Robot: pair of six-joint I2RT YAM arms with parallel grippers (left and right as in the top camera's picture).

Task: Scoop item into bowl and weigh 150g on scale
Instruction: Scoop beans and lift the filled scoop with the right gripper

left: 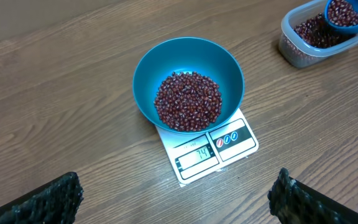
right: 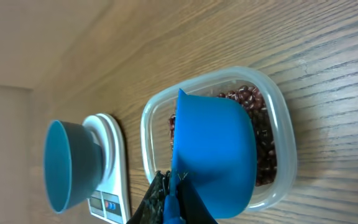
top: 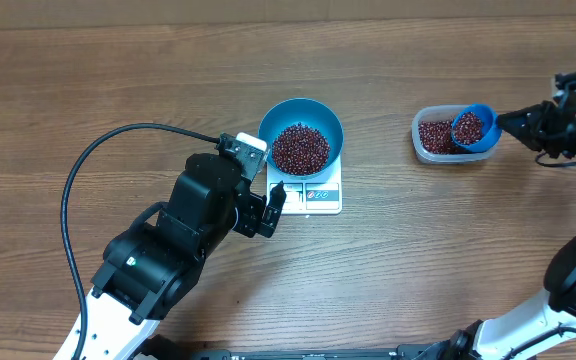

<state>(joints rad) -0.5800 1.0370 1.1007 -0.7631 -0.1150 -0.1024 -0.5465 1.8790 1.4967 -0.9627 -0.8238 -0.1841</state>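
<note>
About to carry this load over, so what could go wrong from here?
1. The scoop in the right gripper is full of beans above the tub; tilting on the way to the bowl could spill them.
2. The open left gripper is well above the scale, but a bump could disturb the reading.

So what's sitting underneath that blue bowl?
A small white scale. Only its front strip, with the display and round buttons, sticks out; the bowl hides the rest of its top.
</note>
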